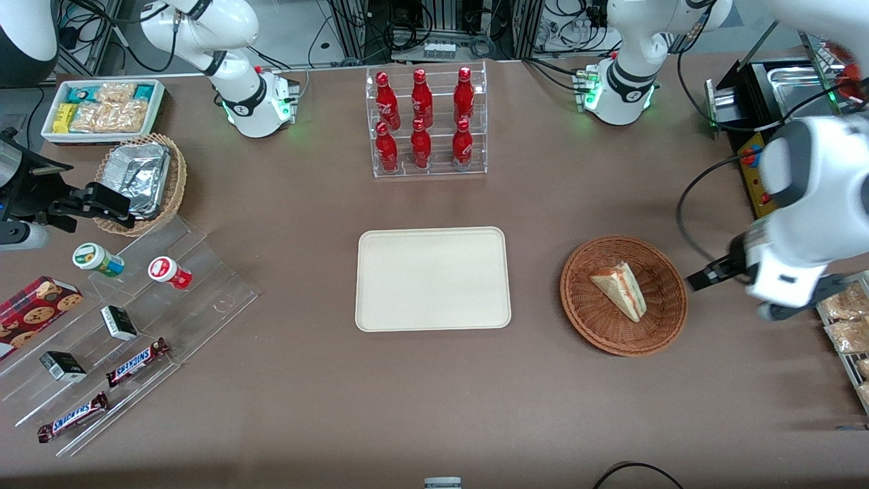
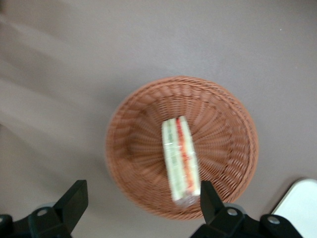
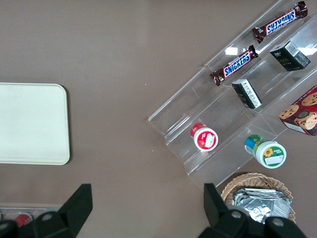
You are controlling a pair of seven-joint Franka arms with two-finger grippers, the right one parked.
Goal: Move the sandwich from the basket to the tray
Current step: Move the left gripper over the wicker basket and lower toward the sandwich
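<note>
The sandwich [image 1: 619, 291], a pale wedge with red, orange and green layers, lies in the reddish-brown wicker basket [image 1: 582, 309]. The cream-white tray [image 1: 432, 278] sits flat beside the basket, toward the parked arm's end, with nothing on it. My gripper [image 1: 703, 278] hangs above the table just outside the basket's rim, toward the working arm's end. In the left wrist view the gripper [image 2: 141, 203] is open and holds nothing. It hovers high beside the basket [image 2: 133, 148], with no finger close to the sandwich [image 2: 181, 158]. A corner of the tray [image 2: 303, 204] shows beside it.
A clear rack of red bottles [image 1: 426, 122] stands farther from the front camera than the tray. Steel pans [image 1: 794, 88] and packets of snacks [image 1: 845, 319] lie at the working arm's end. A stepped acrylic shelf [image 1: 122, 326], a foil-filled tan basket [image 1: 142, 180] and a snack box [image 1: 102, 109] lie at the parked arm's end.
</note>
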